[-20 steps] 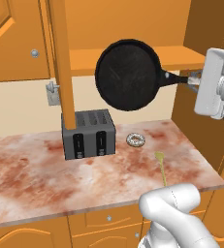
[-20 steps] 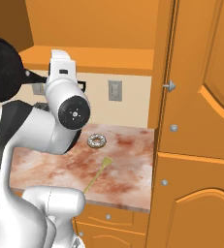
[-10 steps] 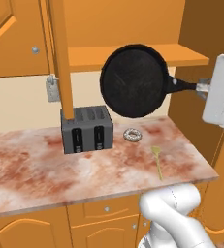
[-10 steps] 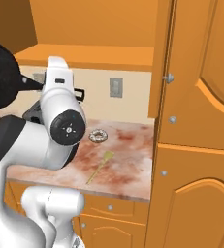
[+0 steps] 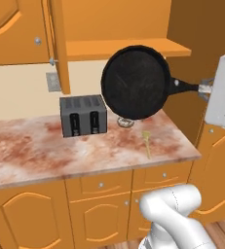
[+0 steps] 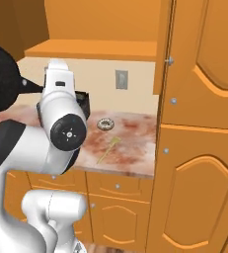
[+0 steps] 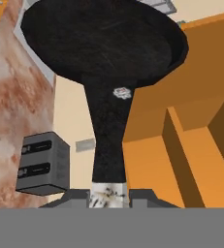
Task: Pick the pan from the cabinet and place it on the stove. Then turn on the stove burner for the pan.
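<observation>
While the pan (image 5: 135,81) hangs above the marbled table (image 5: 31,151), closed fingers (image 7: 108,194) grip its handle.
A toaster (image 5: 83,115) stands beneath the open cabinet (image 5: 118,48).

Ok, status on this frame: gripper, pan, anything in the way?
Gripper shut on the handle end. Pan out of the cabinet, held on edge above the countertop. Toaster sits below it to the left, apart.

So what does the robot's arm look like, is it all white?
Mostly. The arm is made of smooth, rounded, glossy white segments with dark bands at the joints. One joint ends in a black round cap with a small marking at its centre. The hand is a white boxy block. The jaws are small and dark grey. No loose cables show.
</observation>
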### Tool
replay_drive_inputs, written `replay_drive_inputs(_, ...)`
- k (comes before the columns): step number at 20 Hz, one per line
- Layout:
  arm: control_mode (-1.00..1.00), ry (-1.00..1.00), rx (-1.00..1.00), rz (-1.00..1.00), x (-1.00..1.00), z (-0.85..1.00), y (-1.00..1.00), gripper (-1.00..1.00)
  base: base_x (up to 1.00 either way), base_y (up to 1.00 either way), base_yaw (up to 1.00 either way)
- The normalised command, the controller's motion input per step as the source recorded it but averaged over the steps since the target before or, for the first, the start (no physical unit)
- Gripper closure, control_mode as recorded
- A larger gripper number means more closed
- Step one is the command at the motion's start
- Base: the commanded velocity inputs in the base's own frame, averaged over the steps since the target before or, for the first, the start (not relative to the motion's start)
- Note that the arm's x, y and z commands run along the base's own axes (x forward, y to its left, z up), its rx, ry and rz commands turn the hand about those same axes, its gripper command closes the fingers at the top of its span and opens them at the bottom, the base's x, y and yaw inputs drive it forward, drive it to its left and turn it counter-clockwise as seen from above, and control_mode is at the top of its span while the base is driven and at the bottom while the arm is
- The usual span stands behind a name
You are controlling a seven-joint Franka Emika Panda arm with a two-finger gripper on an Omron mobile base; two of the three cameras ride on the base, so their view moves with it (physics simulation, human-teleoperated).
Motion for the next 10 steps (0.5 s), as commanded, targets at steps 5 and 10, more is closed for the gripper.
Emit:
replay_drive_inputs(5,1.0,0.0,0.0,0.0,0.0,0.0,0.0,1.0,-0.69,0.07,0.0)
replay_drive_inputs(10,1.0,0.0,0.0,0.0,0.0,0.0,0.0,1.0,-0.69,0.28,0.0)
